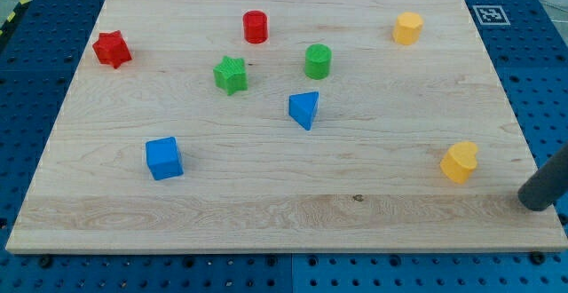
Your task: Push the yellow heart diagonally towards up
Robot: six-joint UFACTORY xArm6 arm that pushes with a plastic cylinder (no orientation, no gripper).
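The yellow heart (460, 162) lies near the board's right edge, in the lower right part. My tip (535, 201) stands at the view's lower right, to the right of and slightly below the heart, with a clear gap between them. The dark rod slants in from the right edge of the view. A second yellow block (407, 27), roughly hexagonal, sits at the upper right.
On the wooden board (266, 222) also lie a red star (112, 49), a red cylinder (256, 27), a green star (231, 75), a green cylinder (318, 61), a blue triangle (304, 108) and a blue cube (164, 158). A marker tag (489, 14) sits past the top right corner.
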